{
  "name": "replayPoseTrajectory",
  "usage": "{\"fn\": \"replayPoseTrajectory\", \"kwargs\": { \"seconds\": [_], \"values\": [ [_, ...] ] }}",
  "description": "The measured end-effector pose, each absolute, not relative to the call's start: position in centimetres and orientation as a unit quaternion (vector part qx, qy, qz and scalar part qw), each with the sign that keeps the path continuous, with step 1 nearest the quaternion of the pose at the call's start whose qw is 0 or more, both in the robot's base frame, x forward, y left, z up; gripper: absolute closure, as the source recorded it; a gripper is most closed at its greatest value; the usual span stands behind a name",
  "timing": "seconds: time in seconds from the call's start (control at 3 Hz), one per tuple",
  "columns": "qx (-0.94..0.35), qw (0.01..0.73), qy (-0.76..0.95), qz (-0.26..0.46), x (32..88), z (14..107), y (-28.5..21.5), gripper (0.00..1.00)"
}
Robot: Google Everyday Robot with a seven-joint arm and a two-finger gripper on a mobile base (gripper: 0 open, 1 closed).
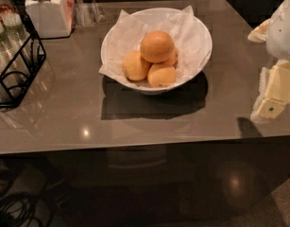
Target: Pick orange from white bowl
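- I see the orange (157,46) resting on top of three smaller, paler fruits (136,65) inside the paper-lined white bowl (201,63).
- The bowl stands toward the back middle of the grey table (88,122).
- The gripper (272,96) hangs at my view's right edge, well apart from the bowl.
- The claw is open.

The grey bench (196,126) is glossy, with a light spot (85,133) near its front edge. At the far left corner stands a white lidded jar (46,13), a clear holder (89,8) just beside it. A black wire rack (19,65) at the left edge holds clear bottles (4,37). Small pale fruits (135,65) cluster mid-bench. A shadow (246,126) falls near the right edge, beside the end effector (269,109). On the floor (277,207) below the front left corner lie cables (21,212).
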State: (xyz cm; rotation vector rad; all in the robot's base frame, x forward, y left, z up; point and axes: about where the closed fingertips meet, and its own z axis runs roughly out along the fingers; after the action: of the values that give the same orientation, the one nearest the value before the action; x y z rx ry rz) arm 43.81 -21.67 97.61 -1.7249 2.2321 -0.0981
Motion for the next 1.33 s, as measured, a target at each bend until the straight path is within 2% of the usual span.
{"fn": "replayPoseTrajectory", "kwargs": {
  "seconds": [1.33],
  "values": [
    [-0.618, 0.206, 0.759, 0.016, 48.0, 98.8, -18.6, 0.0]
  ]
}}
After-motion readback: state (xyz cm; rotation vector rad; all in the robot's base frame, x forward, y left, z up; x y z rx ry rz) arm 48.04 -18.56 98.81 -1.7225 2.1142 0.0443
